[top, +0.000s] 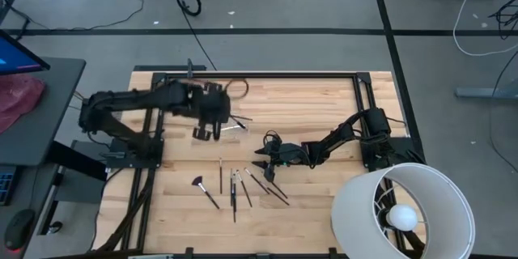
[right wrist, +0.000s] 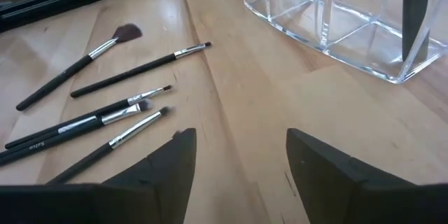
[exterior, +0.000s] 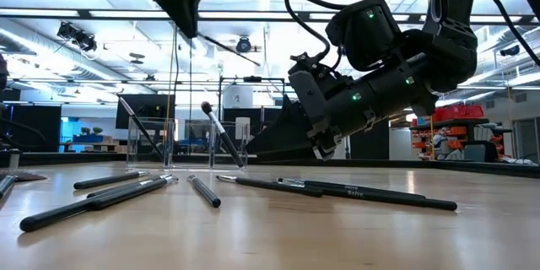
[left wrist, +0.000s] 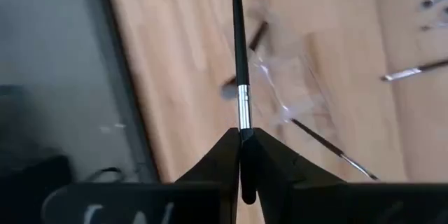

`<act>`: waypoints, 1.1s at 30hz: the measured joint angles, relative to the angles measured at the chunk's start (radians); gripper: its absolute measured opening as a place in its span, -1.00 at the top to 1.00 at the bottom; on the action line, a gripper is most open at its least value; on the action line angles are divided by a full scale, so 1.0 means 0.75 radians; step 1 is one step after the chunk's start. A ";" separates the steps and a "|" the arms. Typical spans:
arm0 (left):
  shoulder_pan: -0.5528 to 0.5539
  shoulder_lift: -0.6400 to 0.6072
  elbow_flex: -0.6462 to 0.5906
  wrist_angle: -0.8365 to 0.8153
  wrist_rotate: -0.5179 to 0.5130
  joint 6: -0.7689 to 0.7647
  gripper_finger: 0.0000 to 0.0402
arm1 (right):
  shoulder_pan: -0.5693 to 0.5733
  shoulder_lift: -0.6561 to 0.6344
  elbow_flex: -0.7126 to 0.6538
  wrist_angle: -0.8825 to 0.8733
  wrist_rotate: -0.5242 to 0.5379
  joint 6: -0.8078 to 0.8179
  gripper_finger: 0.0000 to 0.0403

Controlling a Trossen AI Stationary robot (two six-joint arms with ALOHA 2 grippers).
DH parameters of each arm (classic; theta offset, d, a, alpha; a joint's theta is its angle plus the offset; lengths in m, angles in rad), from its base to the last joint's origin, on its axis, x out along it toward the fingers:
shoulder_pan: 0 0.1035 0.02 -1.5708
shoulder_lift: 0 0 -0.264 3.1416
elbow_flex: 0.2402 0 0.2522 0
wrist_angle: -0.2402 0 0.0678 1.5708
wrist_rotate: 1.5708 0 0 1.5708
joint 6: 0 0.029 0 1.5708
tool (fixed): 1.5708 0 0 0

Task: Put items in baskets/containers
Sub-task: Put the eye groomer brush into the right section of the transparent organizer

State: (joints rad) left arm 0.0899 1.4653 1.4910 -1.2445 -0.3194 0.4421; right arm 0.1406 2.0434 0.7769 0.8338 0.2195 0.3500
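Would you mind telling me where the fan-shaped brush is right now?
In the high view, the fan-shaped brush lies on the table's front part, leftmost of the loose brushes, left of the right claw.

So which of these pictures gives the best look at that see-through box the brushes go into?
The right wrist view: the clear container fills its upper part, with dividers and glinting walls plain. The low view shows it small and far off, with brushes leaning inside. The left wrist view gives only a faint outline, and from the high view it is nearly invisible.

Clear container (right wrist: 336, 21) cut off by right wrist view's edge — brush (left wrist: 240, 63) tip out of frame.
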 joint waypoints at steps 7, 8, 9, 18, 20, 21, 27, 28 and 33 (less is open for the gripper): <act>0.156 0.088 -0.076 -0.117 0.097 0.039 0.89 | 0.001 0.000 -0.001 -0.009 0.000 -0.001 -0.11; 0.159 0.106 -0.078 -0.113 0.083 0.056 0.89 | 0.000 0.000 -0.001 -0.010 0.000 -0.001 -0.11; 0.158 0.123 -0.078 -0.108 0.075 0.081 0.89 | 0.000 0.000 -0.001 -0.010 0.000 -0.001 -0.11; 0.097 0.317 -0.078 -0.097 -0.170 0.265 0.87 | 0.000 0.000 -0.001 -0.007 0.000 -0.040 -0.11; 0.078 0.358 -0.078 -0.097 -0.267 0.267 0.88 | 0.000 0.000 -0.001 -0.008 0.000 -0.039 -0.11; 0.069 0.373 -0.078 -0.098 -0.305 0.272 0.88 | 0.000 0.000 -0.001 -0.007 0.000 -0.039 -0.11; -0.001 0.403 -0.078 -0.054 -0.457 0.411 0.82 | 0.000 0.000 -0.001 -0.008 0.000 -0.051 -0.11; -0.012 0.403 -0.078 -0.031 -0.476 0.441 0.81 | 0.000 0.000 -0.001 -0.008 0.000 -0.056 -0.11; -0.047 0.403 -0.078 0.070 -0.490 0.539 0.80 | 0.000 0.000 -0.001 -0.009 0.000 -0.060 -0.11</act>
State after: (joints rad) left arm 0.0550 1.7676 1.4322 -1.1923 -0.6865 0.8465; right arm 0.1410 2.0434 0.7765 0.8272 0.2195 0.3054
